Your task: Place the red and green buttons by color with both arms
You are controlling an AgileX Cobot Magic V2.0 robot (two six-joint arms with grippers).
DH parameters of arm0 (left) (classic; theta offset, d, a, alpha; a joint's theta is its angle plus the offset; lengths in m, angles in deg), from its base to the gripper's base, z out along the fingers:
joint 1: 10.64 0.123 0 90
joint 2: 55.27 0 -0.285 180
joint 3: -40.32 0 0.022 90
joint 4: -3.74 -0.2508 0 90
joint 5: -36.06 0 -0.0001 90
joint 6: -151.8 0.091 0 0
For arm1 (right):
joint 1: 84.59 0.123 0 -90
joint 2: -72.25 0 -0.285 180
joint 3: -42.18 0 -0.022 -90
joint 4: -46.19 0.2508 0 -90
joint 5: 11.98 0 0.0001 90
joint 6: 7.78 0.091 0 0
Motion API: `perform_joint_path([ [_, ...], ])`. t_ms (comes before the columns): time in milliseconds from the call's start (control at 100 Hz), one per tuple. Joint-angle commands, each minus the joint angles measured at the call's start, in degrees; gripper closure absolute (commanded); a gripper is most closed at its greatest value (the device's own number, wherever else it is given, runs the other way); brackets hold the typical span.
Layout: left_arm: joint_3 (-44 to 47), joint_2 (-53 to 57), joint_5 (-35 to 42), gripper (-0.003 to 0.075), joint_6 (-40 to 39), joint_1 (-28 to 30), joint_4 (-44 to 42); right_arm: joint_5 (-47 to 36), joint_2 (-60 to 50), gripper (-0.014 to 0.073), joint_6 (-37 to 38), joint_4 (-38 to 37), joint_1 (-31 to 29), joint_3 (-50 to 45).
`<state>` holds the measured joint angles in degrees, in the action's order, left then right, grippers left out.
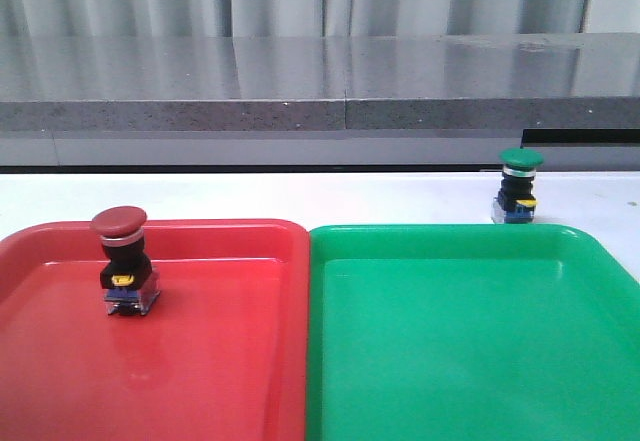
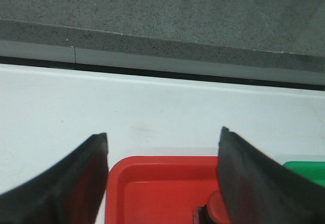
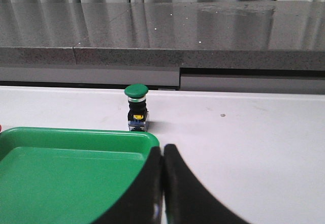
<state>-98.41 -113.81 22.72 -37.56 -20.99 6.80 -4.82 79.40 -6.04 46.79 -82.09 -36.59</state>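
The red button (image 1: 122,259) stands upright inside the red tray (image 1: 220,361), near its far left part. In the left wrist view its cap (image 2: 216,208) peeks out beside one finger. My left gripper (image 2: 163,138) is open above the tray's far corner, nothing between its fingers. The green button (image 1: 519,187) stands upright on the white table just beyond the green tray (image 1: 470,341), also seen as the green button (image 3: 136,107) in the right wrist view. My right gripper (image 3: 163,150) is shut and empty, over the green tray's far right corner (image 3: 147,138), short of the button.
The two trays lie side by side on the white table (image 1: 300,196). A grey stone ledge (image 1: 320,86) runs along the far edge of the table. Neither arm shows in the front view.
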Motion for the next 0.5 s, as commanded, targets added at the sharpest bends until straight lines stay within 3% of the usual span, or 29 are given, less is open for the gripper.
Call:
perform_joint_path([
  [0, 1.36, 4.92, 5.07, 0.0432, -0.41, 0.16, -1.27, -4.62, -1.18, 0.0704, 0.01, 0.1, -0.02, 0.82],
  [190, 4.58, 12.04, 4.95, 0.0743, -0.41, 0.16, -5.69, -4.62, -1.18, 0.0704, 0.01, 0.1, -0.02, 0.82],
  [490, 4.71, 13.5, 4.85, 0.0739, -0.41, 0.16, -6.13, -4.62, -1.18, 0.0704, 0.01, 0.1, -0.02, 0.82],
])
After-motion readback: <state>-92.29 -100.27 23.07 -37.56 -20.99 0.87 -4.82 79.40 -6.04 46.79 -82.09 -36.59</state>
